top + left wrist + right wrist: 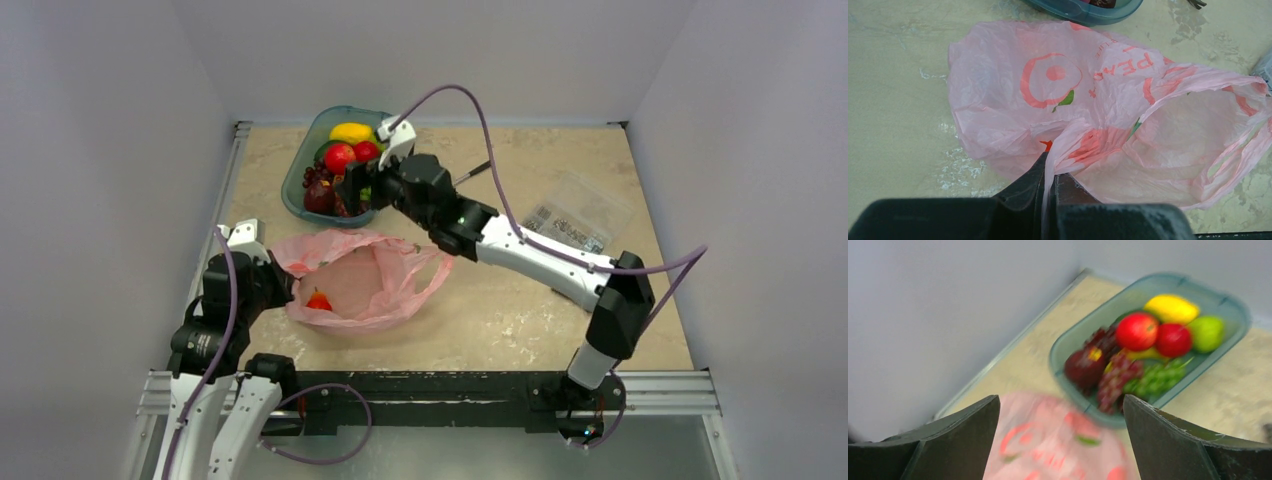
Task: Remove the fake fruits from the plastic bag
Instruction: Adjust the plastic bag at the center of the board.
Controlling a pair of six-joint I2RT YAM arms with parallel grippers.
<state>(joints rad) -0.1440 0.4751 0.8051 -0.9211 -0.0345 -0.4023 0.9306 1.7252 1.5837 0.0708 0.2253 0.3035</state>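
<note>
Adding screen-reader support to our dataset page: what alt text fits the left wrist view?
The left tool, shut, pinches a fold of the pink plastic bag at the frame's bottom. The bag lies crumpled on the beige table, mouth open to the right; the rim of a teal tray shows at the top.

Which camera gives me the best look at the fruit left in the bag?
Top external: the red fruit lies plainly in the open bag. Left wrist catches only a red sliver behind a fold. Right wrist shows just blurred bag, no fruit inside.

One fruit [319,300] in the plastic bag [390,285], tray [293,186] behind it.
</note>
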